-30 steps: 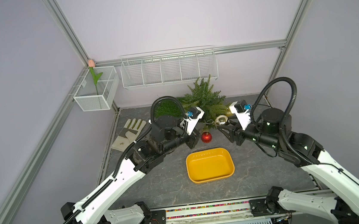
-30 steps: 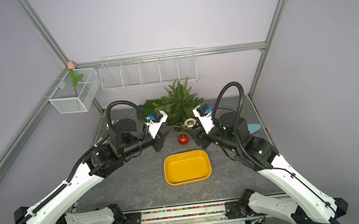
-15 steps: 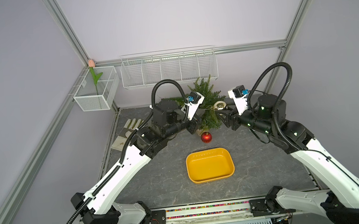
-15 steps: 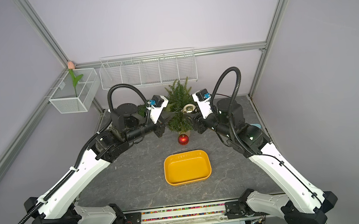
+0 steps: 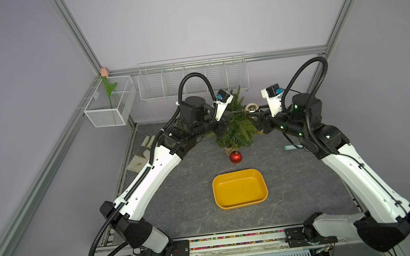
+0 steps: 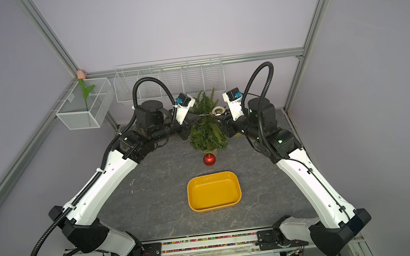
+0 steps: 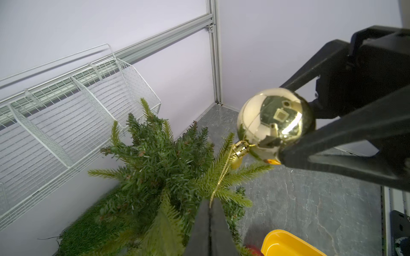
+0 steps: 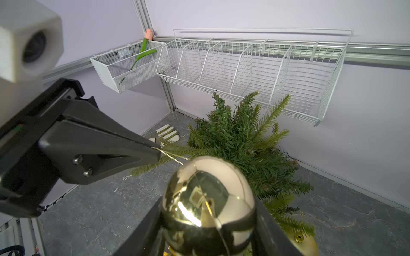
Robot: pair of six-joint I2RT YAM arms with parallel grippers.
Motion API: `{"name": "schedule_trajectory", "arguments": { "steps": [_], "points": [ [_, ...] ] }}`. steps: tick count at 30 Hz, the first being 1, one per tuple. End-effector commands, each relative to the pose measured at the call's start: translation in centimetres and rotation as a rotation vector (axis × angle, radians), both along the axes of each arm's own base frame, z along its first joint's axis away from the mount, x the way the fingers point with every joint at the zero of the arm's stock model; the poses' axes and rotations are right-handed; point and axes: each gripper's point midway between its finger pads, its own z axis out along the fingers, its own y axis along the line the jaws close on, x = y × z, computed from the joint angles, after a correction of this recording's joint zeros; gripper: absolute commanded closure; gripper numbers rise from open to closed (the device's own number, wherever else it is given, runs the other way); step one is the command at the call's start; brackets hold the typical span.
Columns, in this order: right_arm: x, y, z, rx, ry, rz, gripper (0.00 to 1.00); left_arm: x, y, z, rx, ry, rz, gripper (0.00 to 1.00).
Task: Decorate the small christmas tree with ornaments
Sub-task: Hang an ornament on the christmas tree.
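Both grippers sit at the tree (image 5: 237, 130) top, one on each side. Right gripper (image 7: 284, 124) is clamped across the gold bauble (image 7: 266, 119), cap toward the tree. Left gripper (image 8: 153, 153) is pinched tight on its string (image 8: 170, 156), which runs straight from cap to tips over a branch. Red bauble (image 5: 235, 157) is on the table (image 5: 179, 187) below them, just beside the tree base. Tray (image 5: 240, 189) is beyond it, toward the arm bases.

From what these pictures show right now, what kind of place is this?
Probably a robot test cell in a laboratory. An aluminium frame with plain walls encloses the table, the left arm and right arm stand on a rail at its front, and a wire rack hangs behind.
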Motion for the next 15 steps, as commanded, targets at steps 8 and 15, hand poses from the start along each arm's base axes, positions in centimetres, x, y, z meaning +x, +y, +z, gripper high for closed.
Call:
{"name": "schedule_trajectory", "arguments": {
  "steps": [8,15],
  "points": [
    [3.1,1.1,1.3,0.049,-0.020,0.044,0.57,2.9,-0.8,0.1,0.010,0.024,-0.023,1.00],
    [4.8,1.4,1.0,0.050,-0.011,0.045,0.57,4.6,-1.0,0.1,-0.002,0.039,-0.012,1.00]
  ]
}}
